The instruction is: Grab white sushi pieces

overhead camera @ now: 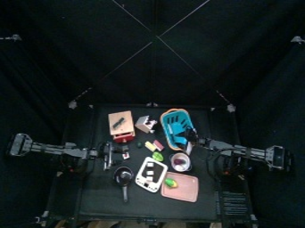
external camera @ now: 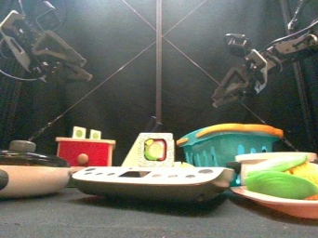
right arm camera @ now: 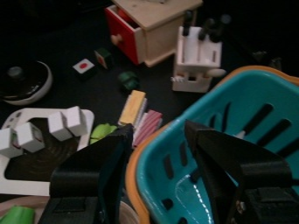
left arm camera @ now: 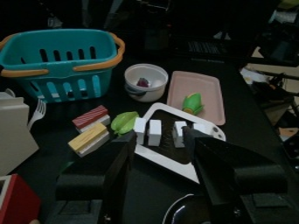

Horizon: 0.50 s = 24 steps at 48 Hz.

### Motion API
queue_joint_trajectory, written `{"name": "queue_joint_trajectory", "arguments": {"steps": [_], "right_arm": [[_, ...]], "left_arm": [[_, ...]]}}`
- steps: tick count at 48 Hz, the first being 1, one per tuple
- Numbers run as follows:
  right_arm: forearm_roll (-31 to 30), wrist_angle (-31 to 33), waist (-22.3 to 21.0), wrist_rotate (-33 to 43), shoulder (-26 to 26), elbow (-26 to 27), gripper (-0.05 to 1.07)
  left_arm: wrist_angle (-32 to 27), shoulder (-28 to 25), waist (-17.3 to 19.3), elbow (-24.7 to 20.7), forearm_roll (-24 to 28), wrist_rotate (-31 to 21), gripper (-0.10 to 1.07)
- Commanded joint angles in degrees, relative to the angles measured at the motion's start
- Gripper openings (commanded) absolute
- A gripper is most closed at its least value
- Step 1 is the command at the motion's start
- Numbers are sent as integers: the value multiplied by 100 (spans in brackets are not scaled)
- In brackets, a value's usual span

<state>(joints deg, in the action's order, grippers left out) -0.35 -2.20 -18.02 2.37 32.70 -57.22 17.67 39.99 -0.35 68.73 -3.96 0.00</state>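
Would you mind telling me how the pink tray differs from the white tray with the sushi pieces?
The pink tray is a plain rounded rectangle; the white tray has a black centre and small dark marks along one edge. The pink tray holds one green item; the white tray carries four white sushi pieces in a row. Both lie flat on the table, side by side.

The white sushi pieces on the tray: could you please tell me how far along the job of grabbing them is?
Nothing looks done yet: the white sushi pieces sit on their black-and-white tray, untouched. In hand: nothing. The right gripper hangs open over the teal basket, apart from the tray; the left gripper hovers to the left of the tray, empty. Left: reaching a piece, closing on it and lifting.
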Motion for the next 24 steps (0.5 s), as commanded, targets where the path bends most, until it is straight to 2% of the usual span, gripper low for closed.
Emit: {"name": "queue_joint_trajectory", "arguments": {"steps": [1, 11, 24], "right_arm": [[70, -352, 439, 0, -132, 202, 86], [396, -721, 1248, 0, -861, 721, 87], [712, -677, 1512, 0, -2030, 1424, 91]], "left_arm": [[44, -9, 62, -114, -35, 9, 84], [62, -9, 255, -193, -44, -9, 84], [62, -9, 589, -299, 9, 53, 84]]}}
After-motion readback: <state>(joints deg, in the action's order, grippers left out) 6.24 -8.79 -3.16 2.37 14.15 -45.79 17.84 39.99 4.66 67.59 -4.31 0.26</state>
